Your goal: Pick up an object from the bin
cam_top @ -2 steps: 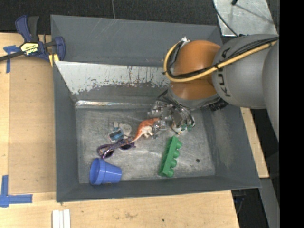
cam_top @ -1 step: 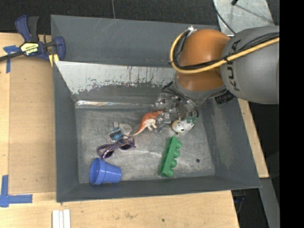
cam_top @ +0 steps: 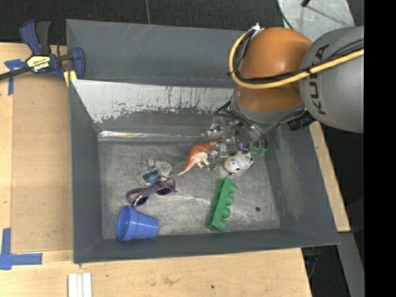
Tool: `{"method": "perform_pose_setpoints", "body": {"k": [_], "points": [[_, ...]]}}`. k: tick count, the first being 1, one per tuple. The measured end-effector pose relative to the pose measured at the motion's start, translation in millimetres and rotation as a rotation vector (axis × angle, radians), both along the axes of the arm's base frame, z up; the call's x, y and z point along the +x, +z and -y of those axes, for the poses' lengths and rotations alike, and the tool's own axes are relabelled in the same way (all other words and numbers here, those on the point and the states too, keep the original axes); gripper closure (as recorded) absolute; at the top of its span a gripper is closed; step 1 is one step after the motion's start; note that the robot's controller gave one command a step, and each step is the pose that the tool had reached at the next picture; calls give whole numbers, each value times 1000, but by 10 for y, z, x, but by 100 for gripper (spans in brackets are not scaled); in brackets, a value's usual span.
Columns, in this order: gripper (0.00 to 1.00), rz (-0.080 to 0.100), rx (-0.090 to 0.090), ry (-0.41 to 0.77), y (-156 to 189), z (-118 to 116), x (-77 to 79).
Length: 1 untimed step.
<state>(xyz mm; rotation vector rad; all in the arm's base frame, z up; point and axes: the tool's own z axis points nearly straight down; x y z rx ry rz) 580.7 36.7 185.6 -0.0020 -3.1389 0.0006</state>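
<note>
My gripper (cam_top: 230, 140) hangs under the arm's orange cover at the bin's back right, low over the floor. An orange toy dinosaur (cam_top: 198, 158) lies just left of it, its rear end touching or reaching under the gripper's metal parts. A small white, dark-spotted thing (cam_top: 237, 163) sits directly below the gripper on the bin floor. A green ridged plastic block (cam_top: 221, 204) lies a little nearer the front, apart from the gripper.
At the front left a blue cup (cam_top: 135, 224) lies on its side, with purple glasses (cam_top: 151, 192) just above it and a small blue-grey piece (cam_top: 154, 169) beyond them. The arm's orange cover overhangs the bin's back right corner.
</note>
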Motion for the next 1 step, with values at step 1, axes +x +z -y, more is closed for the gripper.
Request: {"method": "perform_pose_setpoints", "body": {"k": [1], "points": [[100,7,1,-11,345,143,206]]}}
